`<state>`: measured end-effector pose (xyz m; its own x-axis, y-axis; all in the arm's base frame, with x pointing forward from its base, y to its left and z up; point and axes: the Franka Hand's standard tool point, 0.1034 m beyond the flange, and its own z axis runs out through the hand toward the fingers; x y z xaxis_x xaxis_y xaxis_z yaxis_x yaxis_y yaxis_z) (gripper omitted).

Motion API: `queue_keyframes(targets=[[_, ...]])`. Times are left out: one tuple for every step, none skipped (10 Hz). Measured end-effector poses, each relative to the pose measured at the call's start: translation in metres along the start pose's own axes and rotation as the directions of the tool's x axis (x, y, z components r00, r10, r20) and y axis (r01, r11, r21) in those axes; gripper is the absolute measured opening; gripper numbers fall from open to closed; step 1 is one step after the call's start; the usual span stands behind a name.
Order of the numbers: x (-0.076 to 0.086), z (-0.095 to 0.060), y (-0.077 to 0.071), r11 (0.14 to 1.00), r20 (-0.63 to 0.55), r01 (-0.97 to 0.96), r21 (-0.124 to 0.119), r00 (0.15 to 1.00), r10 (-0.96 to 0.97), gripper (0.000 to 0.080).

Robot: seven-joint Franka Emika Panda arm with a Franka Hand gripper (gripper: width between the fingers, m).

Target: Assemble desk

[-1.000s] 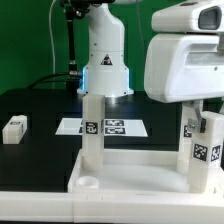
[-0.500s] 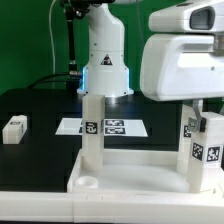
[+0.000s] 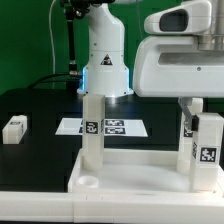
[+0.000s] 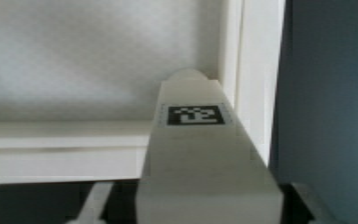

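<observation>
The tabletop point(image 3: 130, 172) lies at the front, with a standing leg point(image 3: 92, 128) upright in its corner socket. The gripper point(image 3: 203, 110), jaws half-closed, clamps the right leg point(image 3: 206, 150). The wrist view shows that leg close up. Only the exterior view shows the loose leg point(image 3: 14, 128).

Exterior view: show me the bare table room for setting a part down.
Free: the black table between the loose leg and the marker board, and behind that leg. Crowded: the exterior view's right, where the gripper clamps a corner leg over the desk panel.
</observation>
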<state>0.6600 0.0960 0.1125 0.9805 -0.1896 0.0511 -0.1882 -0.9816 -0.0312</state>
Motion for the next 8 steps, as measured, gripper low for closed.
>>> queue_keyframes(targets=[[-0.0001,0.0003,-0.0004,0.995,0.001,-0.104,0.003,0.995,0.104,0.0289],[0.0002,0.0007,-0.0012,0.981,0.0,-0.193,0.007,0.981,0.193,0.0289],[0.0015,0.0011,-0.0013,0.94,-0.006,-0.341,0.015,0.94,0.341,0.029],[0.0017,0.0012,-0.001,0.899,-0.005,-0.437,0.017,0.899,0.437,0.029],[0.0014,0.0013,-0.0009,0.854,0.003,-0.52,0.021,0.854,0.52,0.029],[0.0012,0.0013,-0.0009,0.8,0.007,-0.599,0.019,0.801,0.599,0.029],[0.0011,0.0013,-0.0011,0.765,0.01,-0.644,0.018,0.765,0.644,0.029],[0.0012,0.0013,-0.0009,0.734,0.01,-0.679,0.017,0.734,0.679,0.029]])
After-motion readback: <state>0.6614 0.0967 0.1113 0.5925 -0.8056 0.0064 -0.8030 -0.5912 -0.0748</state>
